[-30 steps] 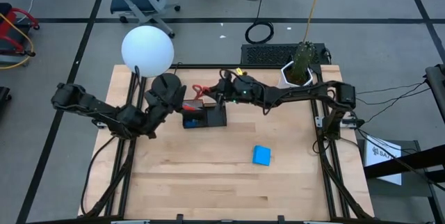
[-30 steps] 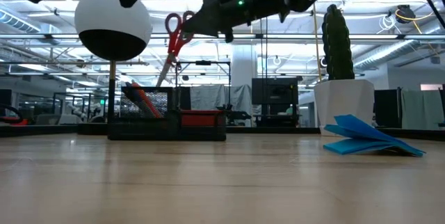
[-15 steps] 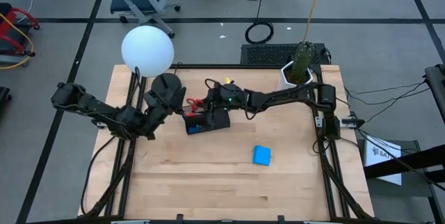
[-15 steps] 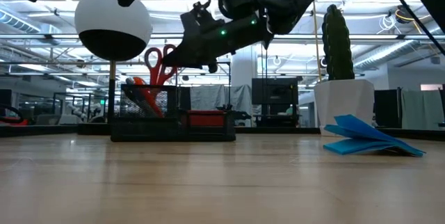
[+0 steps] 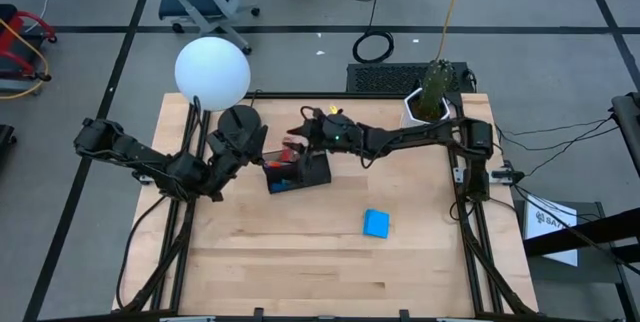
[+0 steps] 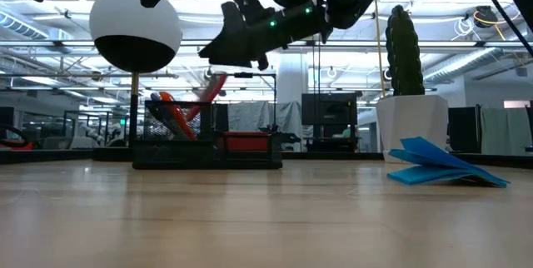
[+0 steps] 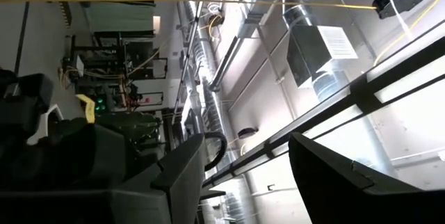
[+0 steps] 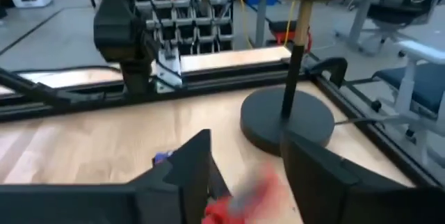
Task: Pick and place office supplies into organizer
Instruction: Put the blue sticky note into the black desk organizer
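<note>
The black organizer [image 5: 312, 170] stands near the table's middle, also in the low view [image 6: 208, 156]. The red-handled scissors [image 6: 205, 95] show blurred and tilted, their lower end inside the organizer's left compartment beside an orange pen [image 6: 170, 108]. In the right wrist view the scissors [image 8: 252, 190] are a red blur below my fingers. My right gripper [image 5: 300, 134] hangs open just above the organizer [image 6: 218, 54]. The blue notepad [image 5: 376, 223] lies flat on the table to the near right. My left gripper [image 7: 247, 175] waits open at the left, pointing up.
A lamp with a white globe [image 5: 212, 72] and a round black base [image 5: 240, 125] stands just left of the organizer. A white pot with a cactus [image 5: 428, 105] sits at the far right corner. Bare wood lies in front of the organizer.
My right gripper carried the scissors toward the table's left and down over the organizer, then opened and let go, rising a little. The scissors have dropped from hanging upright to leaning tilted in the organizer's left compartment. The organizer has shifted slightly.
</note>
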Robot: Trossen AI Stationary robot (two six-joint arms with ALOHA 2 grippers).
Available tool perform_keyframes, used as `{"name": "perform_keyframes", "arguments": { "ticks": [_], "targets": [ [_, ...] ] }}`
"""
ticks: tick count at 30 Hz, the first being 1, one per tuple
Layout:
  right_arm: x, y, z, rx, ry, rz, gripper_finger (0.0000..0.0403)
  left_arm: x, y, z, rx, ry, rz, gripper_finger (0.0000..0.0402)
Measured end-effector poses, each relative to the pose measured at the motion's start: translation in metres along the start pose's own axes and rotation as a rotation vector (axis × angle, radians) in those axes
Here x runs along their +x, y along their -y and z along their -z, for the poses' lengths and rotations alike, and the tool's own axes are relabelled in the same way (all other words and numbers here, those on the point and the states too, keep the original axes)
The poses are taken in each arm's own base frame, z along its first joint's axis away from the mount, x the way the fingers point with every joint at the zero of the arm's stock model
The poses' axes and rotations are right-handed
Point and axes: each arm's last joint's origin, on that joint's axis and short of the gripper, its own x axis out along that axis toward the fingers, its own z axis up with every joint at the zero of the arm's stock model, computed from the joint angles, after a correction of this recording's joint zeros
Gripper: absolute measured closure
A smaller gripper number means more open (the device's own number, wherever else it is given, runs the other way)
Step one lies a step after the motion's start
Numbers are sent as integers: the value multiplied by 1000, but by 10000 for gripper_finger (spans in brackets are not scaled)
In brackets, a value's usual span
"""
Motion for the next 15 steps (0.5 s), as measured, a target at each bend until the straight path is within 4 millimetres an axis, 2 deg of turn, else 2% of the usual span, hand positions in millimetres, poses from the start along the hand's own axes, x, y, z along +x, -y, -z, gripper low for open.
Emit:
{"name": "perform_keyframes", "arguments": {
  "ticks": [3, 7, 11, 15],
  "targets": [
    [-5, 0, -5, -1, 2, -1, 205, 0, 0, 0, 9, 0, 0, 190],
    [-19, 1, -26, 3, 45, 0, 184, 0, 0, 0, 9, -8, 4, 190],
    [-36, 1, -38, 2, -2, 3, 182, 0, 1, 1, 8, -39, 25, 190],
    [-61, -3, -56, -1, -38, -6, 192, 0, 1, 2, 4, -83, 53, 190]
  ]
}}
